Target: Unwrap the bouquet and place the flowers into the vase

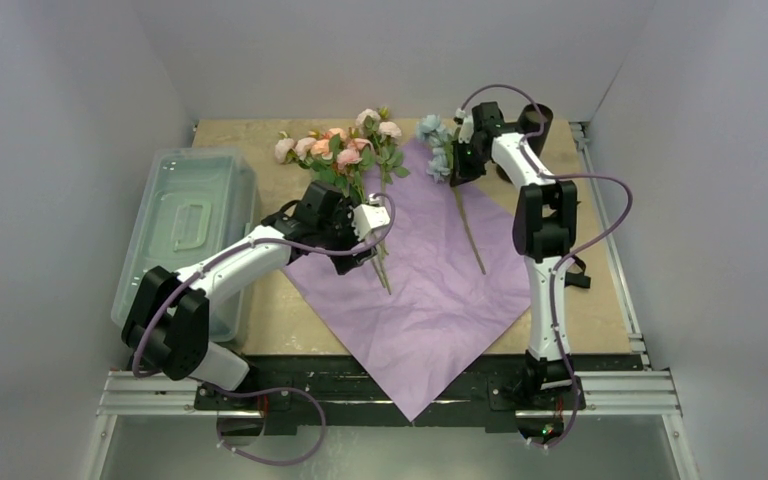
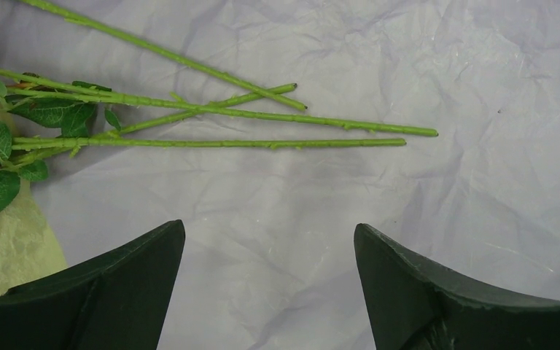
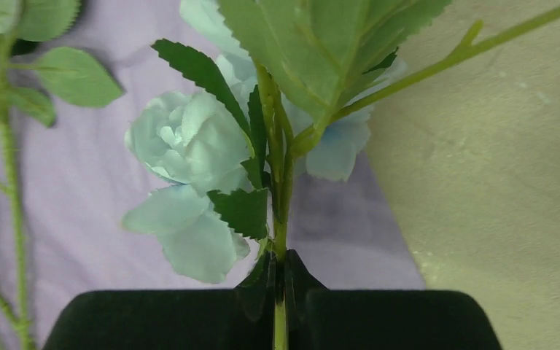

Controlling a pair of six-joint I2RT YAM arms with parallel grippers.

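Note:
The bouquet lies unwrapped: its lilac paper (image 1: 430, 270) is spread flat on the table. Pink and peach flowers (image 1: 345, 145) rest at the paper's far edge, their green stems (image 2: 226, 142) running toward me. My left gripper (image 1: 360, 252) hovers open over the paper (image 2: 408, 219), just short of those stems and touching none; in its wrist view the left gripper (image 2: 270, 240) holds nothing. My right gripper (image 3: 280, 273) is shut on the stem of a pale blue flower (image 3: 189, 146), just below the bloom (image 1: 435, 150). The black vase (image 1: 538, 120) stands behind the right arm, partly hidden.
A clear plastic lidded bin (image 1: 190, 215) sits at the table's left side beside the left arm. The paper's near corner hangs over the table's front edge (image 1: 415, 400). White walls close in on three sides.

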